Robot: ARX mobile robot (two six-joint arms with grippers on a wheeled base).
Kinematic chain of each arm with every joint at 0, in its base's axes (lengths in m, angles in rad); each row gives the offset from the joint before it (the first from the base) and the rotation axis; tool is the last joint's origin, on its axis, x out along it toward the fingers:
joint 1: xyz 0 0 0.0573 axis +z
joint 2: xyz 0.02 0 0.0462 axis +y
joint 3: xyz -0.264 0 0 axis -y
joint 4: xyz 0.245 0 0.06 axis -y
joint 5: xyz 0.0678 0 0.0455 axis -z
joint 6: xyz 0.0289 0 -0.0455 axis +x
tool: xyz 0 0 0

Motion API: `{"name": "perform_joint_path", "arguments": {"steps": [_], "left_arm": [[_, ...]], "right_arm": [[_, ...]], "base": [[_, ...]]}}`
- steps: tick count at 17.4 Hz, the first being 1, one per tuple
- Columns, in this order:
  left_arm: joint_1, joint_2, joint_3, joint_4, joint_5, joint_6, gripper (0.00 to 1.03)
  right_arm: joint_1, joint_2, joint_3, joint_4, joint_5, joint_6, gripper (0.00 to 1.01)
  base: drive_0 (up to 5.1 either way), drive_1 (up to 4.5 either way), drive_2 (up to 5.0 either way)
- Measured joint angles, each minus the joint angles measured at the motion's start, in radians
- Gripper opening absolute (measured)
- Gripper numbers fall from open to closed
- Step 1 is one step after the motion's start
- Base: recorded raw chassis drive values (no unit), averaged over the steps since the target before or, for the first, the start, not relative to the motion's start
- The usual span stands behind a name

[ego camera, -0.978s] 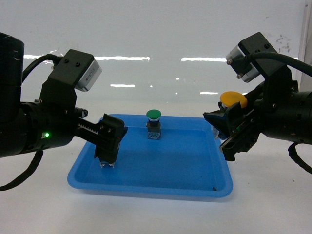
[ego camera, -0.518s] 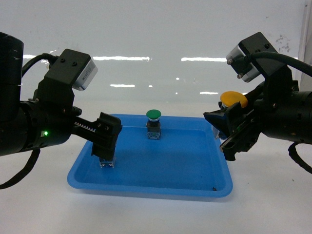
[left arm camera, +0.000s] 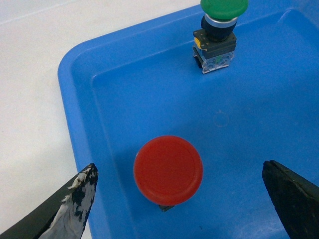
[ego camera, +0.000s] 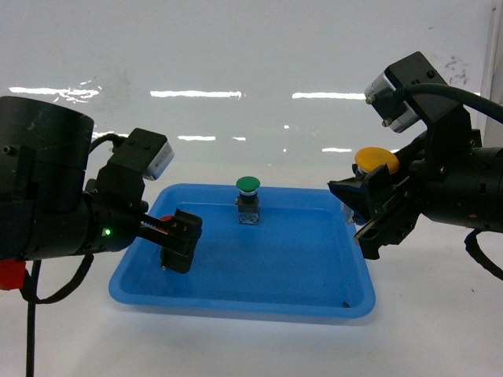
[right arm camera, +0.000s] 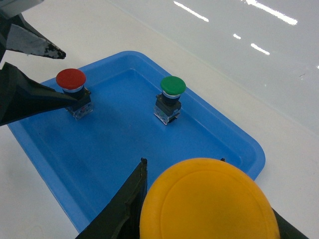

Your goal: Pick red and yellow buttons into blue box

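Note:
The red button (left arm camera: 168, 170) stands upright in the left part of a shallow blue tray (ego camera: 236, 297). My left gripper (left arm camera: 177, 175) is open, one finger well clear on each side of its cap. In the head view that gripper (ego camera: 179, 242) hides nearly all of the button. The right wrist view shows the red button (right arm camera: 71, 79) between the left fingers (right arm camera: 35, 97). My right gripper (ego camera: 366, 210) is shut on the yellow button (ego camera: 376, 159), held above the tray's right rim; its cap (right arm camera: 209, 205) fills the lower right wrist view. The blue box is out of view.
A green-capped button (ego camera: 247, 198) stands upright near the tray's far wall, also in both wrist views (left arm camera: 219, 30) (right arm camera: 171, 97). The tray rests on a glossy white table (ego camera: 251, 102).
The left arm has dropped lower and moved away from the camera, its gripper sinking over the red button. The right arm with the yellow button has not moved.

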Motion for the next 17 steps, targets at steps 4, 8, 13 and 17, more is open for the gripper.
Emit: {"name": "perform_joint_path", "arguments": {"steps": [4,8,13,17], "left_arm": [[-0.002,0.030,0.025,-0.006,-0.010,0.018,0.98],[-0.001,0.047,0.034,-0.017,-0.019,0.039,0.98],[0.011,0.083,0.067,-0.051,-0.019,0.044,0.98],[0.018,0.092,0.073,-0.076,-0.017,0.043,0.98]], "right_arm": [[0.000,0.000,0.000,0.000,0.000,0.000,0.36],[0.000,0.000,0.000,0.000,0.000,0.000,0.36],[0.000,0.000,0.000,0.000,0.000,0.000,0.36],[0.000,0.000,0.000,0.000,0.000,0.000,0.36]], "base": [[0.0,0.00,0.0],[0.0,0.00,0.0],[0.0,0.00,0.0],[0.0,0.00,0.0]]}}
